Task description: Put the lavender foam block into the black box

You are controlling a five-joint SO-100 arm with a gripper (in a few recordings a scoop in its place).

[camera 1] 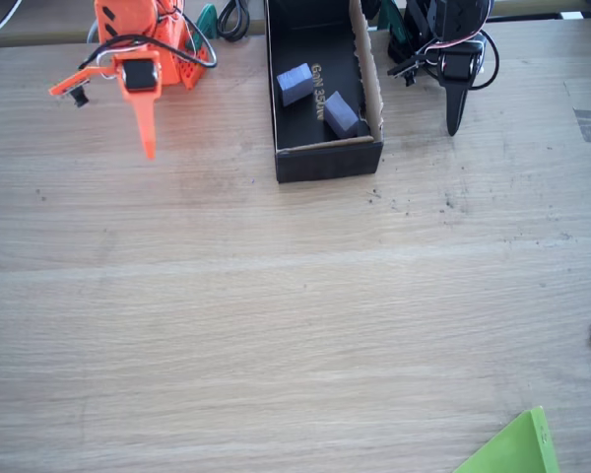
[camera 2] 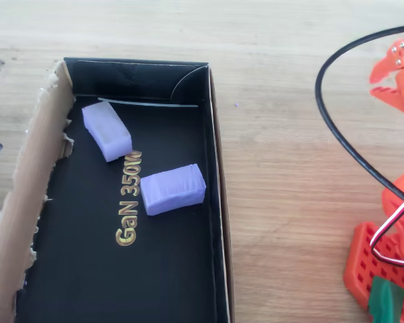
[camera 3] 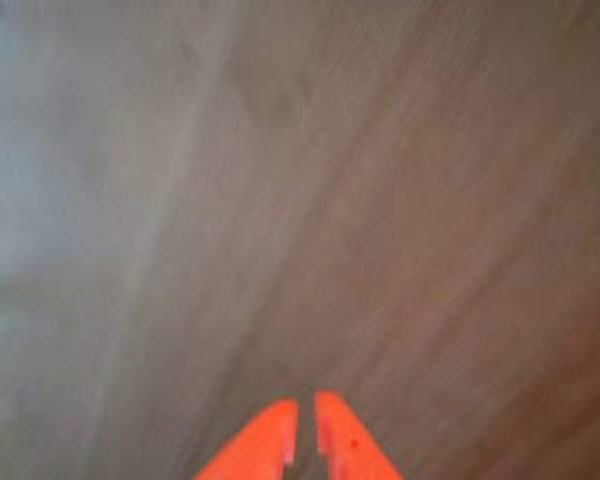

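While gripper [camera 1: 148,146] hangs closed, lavender foam block [camera 2: 106,130] beside black box [camera 2: 215,202] wall

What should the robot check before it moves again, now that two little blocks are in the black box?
1. Lavender foam block lies inside the black box, near its far wall in the overhead view: ok.
2. Second lavender block also lies on the box floor, apart from the first one: ok.
3. Orange gripper holds nothing; its tips sit nearly together over bare wood in the wrist view: ok.
4. Gripper stands clear of the box, off to the left in the fixed view: ok.
5. Wooden table in front of the box has no more blocks: ok.
6. Wrist view sharp enough to guide a move: not ok, blurred.
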